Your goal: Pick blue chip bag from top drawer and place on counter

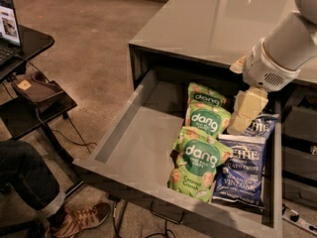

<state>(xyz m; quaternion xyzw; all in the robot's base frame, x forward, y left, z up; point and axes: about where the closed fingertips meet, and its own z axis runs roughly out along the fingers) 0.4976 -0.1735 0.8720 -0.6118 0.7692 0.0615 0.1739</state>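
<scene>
The top drawer (pixel 124 128) stands pulled open below the glossy grey counter (pixel 218 19). In its right half lie three green "dang" bags (pixel 203 155) and, to their right, two dark blue chip bags: one at the front (pixel 241 175) and one behind it (pixel 258 127), partly hidden. My gripper (pixel 237 127), cream-coloured, hangs from the white arm (pixel 277 53). It reaches down into the drawer, its tip at the left edge of the rear blue bag, next to the middle green bag. It holds nothing that I can see.
A thin loop handle (pixel 166 217) hangs on the drawer front. Darker narrow drawers (pixel 299 148) sit to the right. A black side table (pixel 29 108) with a laptop (pixel 7 31) stands at the left. A person's leg and shoe (pixel 74 219) are at the bottom left.
</scene>
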